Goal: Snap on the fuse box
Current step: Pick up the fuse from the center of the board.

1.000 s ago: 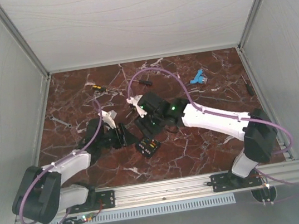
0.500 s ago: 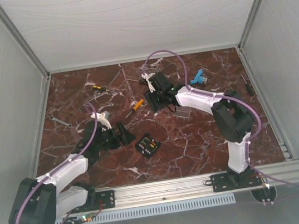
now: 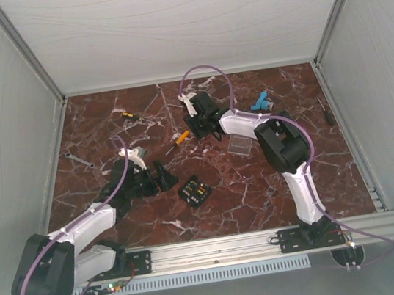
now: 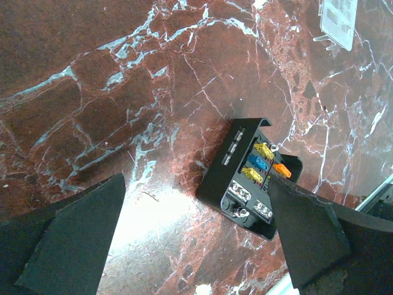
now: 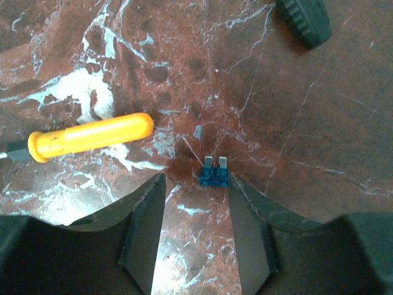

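The fuse box (image 3: 195,191) is a small black square box with yellow, blue and orange fuses, lying open on the marble. In the left wrist view the fuse box (image 4: 252,178) lies just beyond and beside the right finger. My left gripper (image 3: 161,176) (image 4: 193,246) is open and empty, just left of the box. My right gripper (image 3: 198,126) (image 5: 196,184) is open, low over the table at the far middle. A loose blue fuse (image 5: 215,174) lies at its tips, against the right finger. The clear square lid (image 3: 239,145) (image 4: 339,21) lies apart, to the right of the box.
A yellow-handled screwdriver (image 3: 179,138) (image 5: 92,136) lies just left of the right gripper. A black ribbed handle (image 5: 304,21) lies beyond it. A blue part (image 3: 260,102), a small screwdriver (image 3: 127,115), a wrench (image 3: 80,160) and a dark tool (image 3: 327,112) lie around the edges.
My right arm has swung away from the fuse box to the far middle, beside the yellow screwdriver. My left gripper drew back slightly left, then stayed still.
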